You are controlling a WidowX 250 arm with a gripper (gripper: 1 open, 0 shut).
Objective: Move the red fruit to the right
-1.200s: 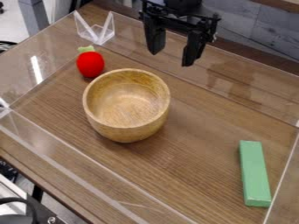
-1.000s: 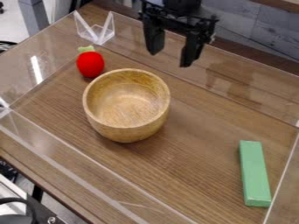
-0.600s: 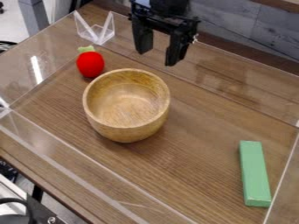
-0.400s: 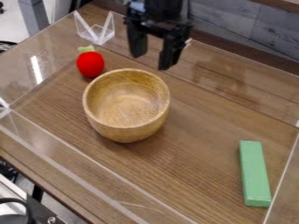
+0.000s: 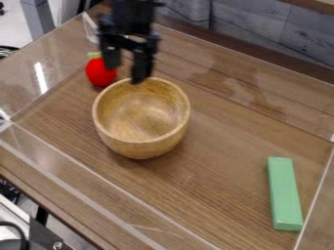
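The red fruit [image 5: 98,72], a small red toy strawberry, sits on the wooden table at the upper left, just left of the wooden bowl [image 5: 141,117]. My gripper [image 5: 124,68] hangs pointing down right beside the fruit, above the bowl's far left rim. Its dark fingers [image 5: 141,64] stand apart with nothing between them, so it is open. The left finger partly hides the fruit's right side and its green top.
A flat green block [image 5: 283,192] lies at the lower right. Clear plastic walls [image 5: 26,107] ring the table, with a clear folded piece [image 5: 94,23] at the back left corner behind the arm.
The gripper has swept left from the back middle of the table to a spot beside the fruit and has dropped a little. It stayed open; fruit, bowl and block did not move.
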